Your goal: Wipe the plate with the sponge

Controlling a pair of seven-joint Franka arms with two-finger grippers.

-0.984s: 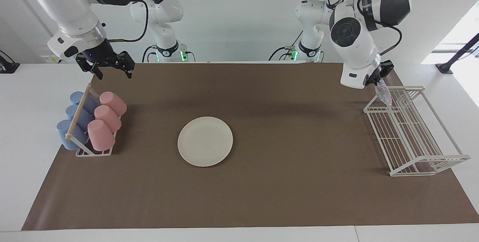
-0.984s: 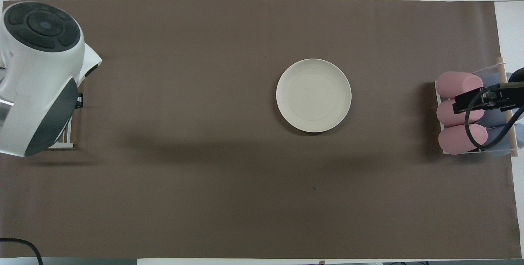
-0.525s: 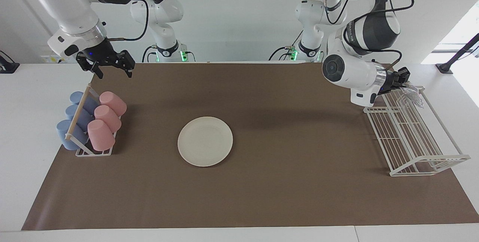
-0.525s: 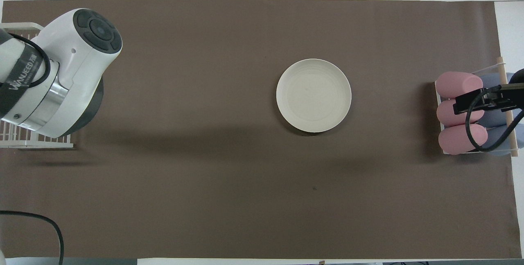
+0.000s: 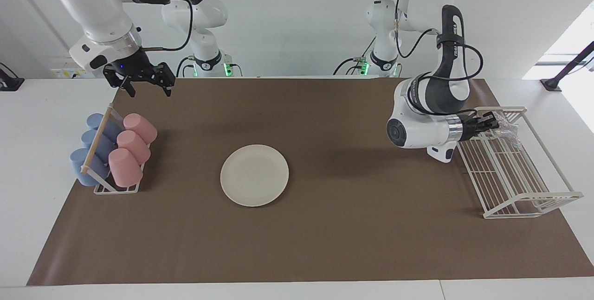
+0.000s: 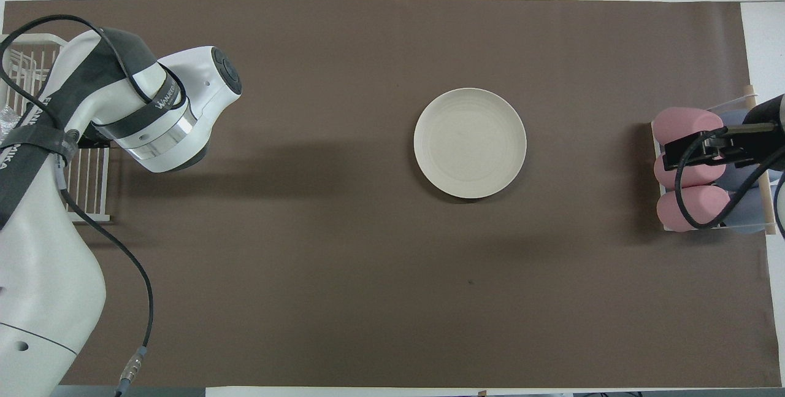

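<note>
Left gripper [image 5: 493, 123] clenched on sponge [image 5: 506, 128] above wire rack [image 5: 510, 175]: likely light, soft, crushable; best pinched at the waist. Right gripper [image 5: 145, 85] released, waiting over cups [image 5: 132, 144].

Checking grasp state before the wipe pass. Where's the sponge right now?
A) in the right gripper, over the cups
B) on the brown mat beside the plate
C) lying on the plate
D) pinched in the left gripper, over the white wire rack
D: the left gripper is shut on the sponge above the white wire rack; the plate is bare, and the right gripper hangs open with nothing in it.
</note>
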